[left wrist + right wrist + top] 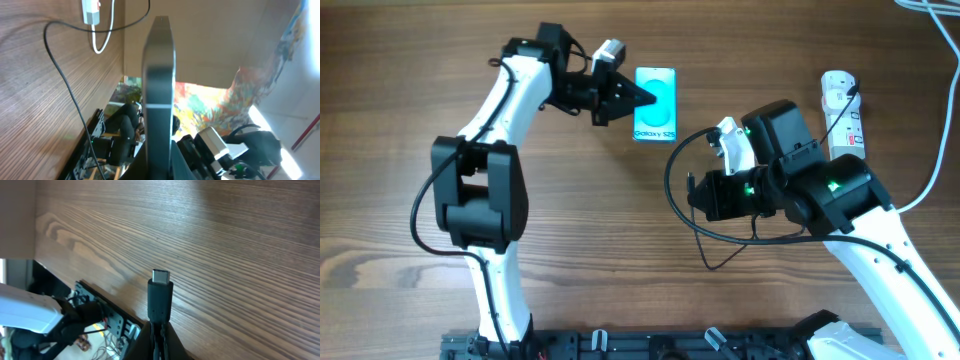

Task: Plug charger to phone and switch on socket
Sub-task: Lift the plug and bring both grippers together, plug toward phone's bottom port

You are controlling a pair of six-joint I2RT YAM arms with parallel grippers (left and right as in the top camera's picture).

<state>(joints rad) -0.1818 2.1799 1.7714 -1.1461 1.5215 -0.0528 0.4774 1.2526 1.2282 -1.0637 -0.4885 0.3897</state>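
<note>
left end effector (638,97): pinching phone (660,105) edge | right end effector (159,332): pinching charger (161,292) plug end

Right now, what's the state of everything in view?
phone: screen lit, gripped at one edge, no cable in it.
charger: plug tip bare, held, not in phone.
socket: switch position unreadable.
left end effector: shut on phone.
right end effector: shut on charger.
</note>
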